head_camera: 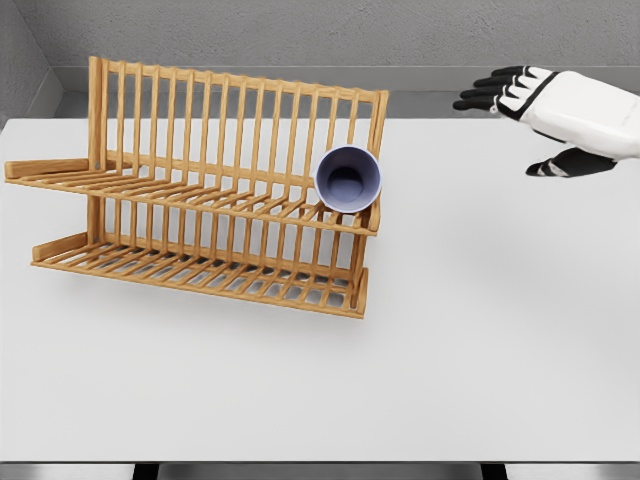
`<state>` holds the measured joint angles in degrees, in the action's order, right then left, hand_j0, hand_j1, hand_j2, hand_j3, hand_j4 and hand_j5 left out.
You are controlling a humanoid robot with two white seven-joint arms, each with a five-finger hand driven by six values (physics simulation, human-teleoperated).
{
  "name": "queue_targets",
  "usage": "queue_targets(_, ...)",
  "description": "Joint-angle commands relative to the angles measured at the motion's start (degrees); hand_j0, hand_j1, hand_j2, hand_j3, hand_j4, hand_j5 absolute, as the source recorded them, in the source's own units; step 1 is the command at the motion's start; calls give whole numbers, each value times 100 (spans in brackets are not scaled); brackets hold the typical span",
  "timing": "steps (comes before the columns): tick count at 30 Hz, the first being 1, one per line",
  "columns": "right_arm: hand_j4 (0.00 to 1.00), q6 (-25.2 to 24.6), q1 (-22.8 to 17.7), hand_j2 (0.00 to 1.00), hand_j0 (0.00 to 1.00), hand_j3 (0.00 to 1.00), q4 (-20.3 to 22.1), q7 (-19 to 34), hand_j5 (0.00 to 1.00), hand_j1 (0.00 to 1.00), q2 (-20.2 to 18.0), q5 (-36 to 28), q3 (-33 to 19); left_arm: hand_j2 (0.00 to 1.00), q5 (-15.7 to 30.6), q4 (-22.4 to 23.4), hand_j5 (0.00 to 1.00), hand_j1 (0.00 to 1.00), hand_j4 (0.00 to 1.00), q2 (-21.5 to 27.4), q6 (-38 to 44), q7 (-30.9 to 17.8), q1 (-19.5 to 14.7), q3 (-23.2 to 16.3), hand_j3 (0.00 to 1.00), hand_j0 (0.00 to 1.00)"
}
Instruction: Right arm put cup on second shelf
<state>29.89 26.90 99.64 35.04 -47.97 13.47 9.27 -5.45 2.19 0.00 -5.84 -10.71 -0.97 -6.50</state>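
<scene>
A blue-grey cup [348, 178] stands upright at the right end of the upper shelf of a wooden two-tier dish rack [200, 200], its open mouth facing up. My right hand [520, 125] hovers above the table at the upper right, well to the right of the cup and apart from it. Its black fingers are spread and hold nothing. The left arm does not show.
The rack stands on a white table [450, 350], with its lower shelf [190, 265] bare. A grey wall runs behind the table's far edge.
</scene>
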Motion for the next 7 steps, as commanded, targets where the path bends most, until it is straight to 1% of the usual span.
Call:
queue_targets(1, 100, 26, 0, 100, 100, 100, -6, -4, 100, 100, 217, -20, -153, 100, 0, 1, 100, 100, 100, 0, 4, -1, 0, 0, 100, 100)
queue_targets(6, 100, -9, -53, 100, 100, 100, -15, -4, 100, 100, 464, 6, -118, 100, 0, 1, 100, 100, 100, 0, -5, -1, 0, 0, 100, 100)
queue_targets(7, 100, -27, -44, 100, 100, 100, -6, -4, 100, 100, 464, 6, -118, 100, 0, 1, 100, 100, 100, 0, -5, -1, 0, 0, 100, 100)
